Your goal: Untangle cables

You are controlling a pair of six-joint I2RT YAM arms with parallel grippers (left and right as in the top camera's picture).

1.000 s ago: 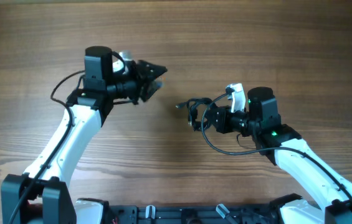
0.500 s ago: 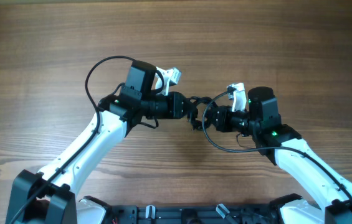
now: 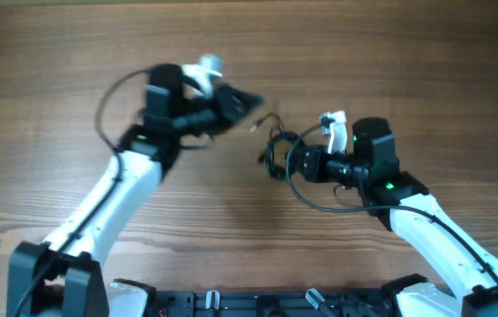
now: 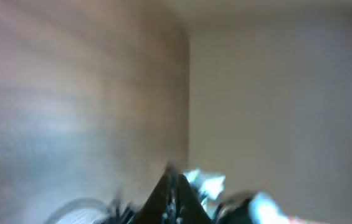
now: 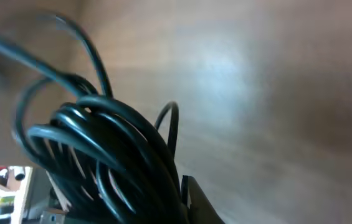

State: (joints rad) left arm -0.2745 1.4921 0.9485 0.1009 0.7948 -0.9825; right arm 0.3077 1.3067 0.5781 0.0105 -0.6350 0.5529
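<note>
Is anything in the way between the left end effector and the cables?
Nothing visible. Only bare table lies between the left end effector and the cables, which sit bunched at the right end effector. Motion blur hides whether the left one has a strand.

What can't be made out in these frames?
Overhead: motion blur smears the left gripper; whether it holds a strand is unclear. Plug ends of the cables too small.
Left wrist: fully blurred.
Right wrist: cables crowd the lens, hiding how the right gripper grips them.
</note>
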